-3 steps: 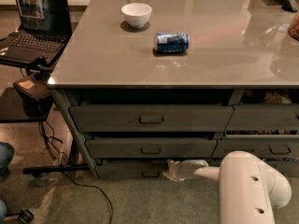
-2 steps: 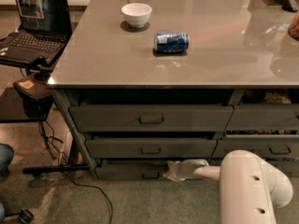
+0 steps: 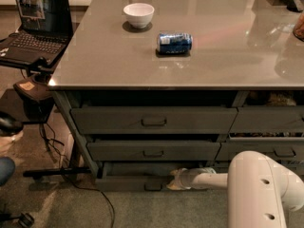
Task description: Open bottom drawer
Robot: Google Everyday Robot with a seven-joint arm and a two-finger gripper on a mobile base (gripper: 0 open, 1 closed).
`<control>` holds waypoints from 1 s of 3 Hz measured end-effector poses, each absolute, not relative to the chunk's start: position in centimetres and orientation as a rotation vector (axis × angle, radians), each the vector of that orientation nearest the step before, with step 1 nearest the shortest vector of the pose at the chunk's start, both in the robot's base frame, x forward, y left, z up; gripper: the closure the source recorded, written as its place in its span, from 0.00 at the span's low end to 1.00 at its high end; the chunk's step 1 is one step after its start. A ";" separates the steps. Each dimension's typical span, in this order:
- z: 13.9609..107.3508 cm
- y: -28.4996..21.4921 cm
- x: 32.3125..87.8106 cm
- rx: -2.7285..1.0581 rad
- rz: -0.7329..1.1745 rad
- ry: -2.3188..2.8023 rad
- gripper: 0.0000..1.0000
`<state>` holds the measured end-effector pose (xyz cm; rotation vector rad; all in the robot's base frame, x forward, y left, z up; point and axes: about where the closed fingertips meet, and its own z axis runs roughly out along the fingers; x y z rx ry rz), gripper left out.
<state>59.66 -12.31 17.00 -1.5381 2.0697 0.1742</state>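
We find the slim dark-grey bottom drawer [image 3: 126, 182] at the foot of the left stack, its front slightly forward of the taller dark-grey middle drawer [image 3: 118, 151]. Our white claw [image 3: 176, 179] sits at that front, just right of the small loop handle [image 3: 153, 186]; we cannot tell its grip. On the glossy grey worktop [image 3: 228, 56] rest a white round bowl [image 3: 138, 14] and a blue can [image 3: 174, 42] on its side.

Hand [image 3: 175, 180] at bottom drawer [image 3: 124, 183] — just right of handle [image 3: 153, 187]
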 end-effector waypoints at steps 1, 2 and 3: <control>17.0 -12.3 59.7 -1.538 0.174 2.070 1.00; 17.3 -12.3 59.6 -1.538 0.174 2.070 1.00; 16.9 -12.4 58.6 -1.534 0.180 2.063 1.00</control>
